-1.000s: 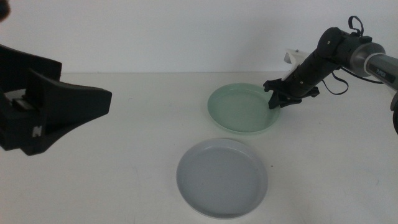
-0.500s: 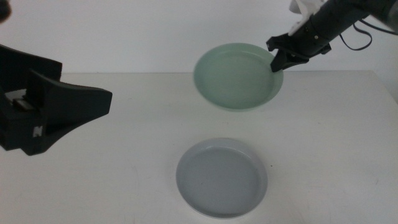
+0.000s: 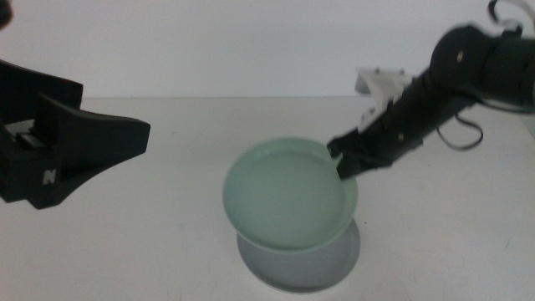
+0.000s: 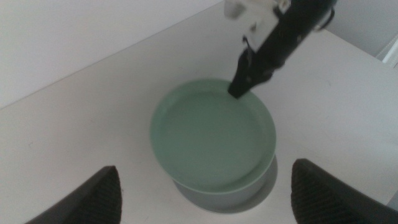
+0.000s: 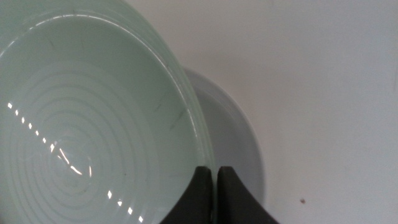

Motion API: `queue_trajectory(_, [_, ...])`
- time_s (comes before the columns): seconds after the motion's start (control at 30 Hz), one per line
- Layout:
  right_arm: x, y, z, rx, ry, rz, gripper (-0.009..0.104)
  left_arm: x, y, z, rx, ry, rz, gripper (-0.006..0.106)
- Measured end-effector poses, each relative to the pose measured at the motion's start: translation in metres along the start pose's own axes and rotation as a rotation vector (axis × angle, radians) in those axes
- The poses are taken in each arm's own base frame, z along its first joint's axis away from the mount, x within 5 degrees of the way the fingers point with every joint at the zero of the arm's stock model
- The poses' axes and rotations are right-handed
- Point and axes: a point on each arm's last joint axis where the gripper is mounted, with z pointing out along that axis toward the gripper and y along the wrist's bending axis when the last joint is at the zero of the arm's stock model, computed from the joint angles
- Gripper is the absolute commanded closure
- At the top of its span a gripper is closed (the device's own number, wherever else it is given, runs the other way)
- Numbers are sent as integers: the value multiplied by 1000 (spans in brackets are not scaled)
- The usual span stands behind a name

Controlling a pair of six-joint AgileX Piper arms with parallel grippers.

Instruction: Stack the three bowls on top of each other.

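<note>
A pale mint green bowl (image 3: 284,196) (image 4: 211,134) (image 5: 81,124) hangs tilted just over a grey bowl (image 3: 305,269) (image 4: 219,201) (image 5: 231,140) that rests on the table. My right gripper (image 3: 341,164) (image 4: 240,90) (image 5: 216,180) is shut on the green bowl's rim, on its far right side in the middle view. The green bowl covers most of the grey one; I cannot tell whether they touch. My left gripper (image 3: 79,142) (image 4: 208,190) waits open at the left, raised and looking down on both bowls.
The white table (image 3: 167,217) stretches bare to the left of the bowls, and a pale wall stands behind it. The right arm's dark links and cable (image 3: 476,75) reach in from the upper right.
The right gripper lifted the green bowl off the table at the back right, then carried it forward, left and down until it hangs over the grey bowl. The left gripper has stayed put.
</note>
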Motion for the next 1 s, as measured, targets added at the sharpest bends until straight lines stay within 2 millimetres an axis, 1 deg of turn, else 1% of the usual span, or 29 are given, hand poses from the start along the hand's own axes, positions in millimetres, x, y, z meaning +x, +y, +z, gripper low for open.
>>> queue_trajectory(0.13, [15, -9, 16, 28, 1, 27, 96, 0, 0, 0, 0, 0, 0, -5])
queue_trajectory(0.27, [24, -14, 25, 44, 9, 42, 96, 0, 0, 0, 0, 0, 0, -5])
queue_trajectory(0.5, [27, -17, 32, 47, 27, 53, 96, 0, 0, 0, 0, 0, 0, -5])
queue_trajectory(0.53, [27, -17, 32, 46, 26, 54, 86, 0, 0, 0, 0, 0, 0, -5])
queue_trajectory(0.6, [27, -17, 32, 45, 26, 56, 77, 0, 0, 0, 0, 0, 0, -5])
queue_trajectory(0.77, [27, -16, 32, 31, 24, 72, 50, 0, 0, 0, 0, 1, 0, -5])
queue_trajectory(0.9, [20, -11, 27, 12, 16, 73, 36, 0, 0, 0, 0, 1, 0, -5])
queue_trajectory(1.0, [6, -10, 13, -7, 4, 66, 33, 0, 0, 0, 0, 1, 0, -5])
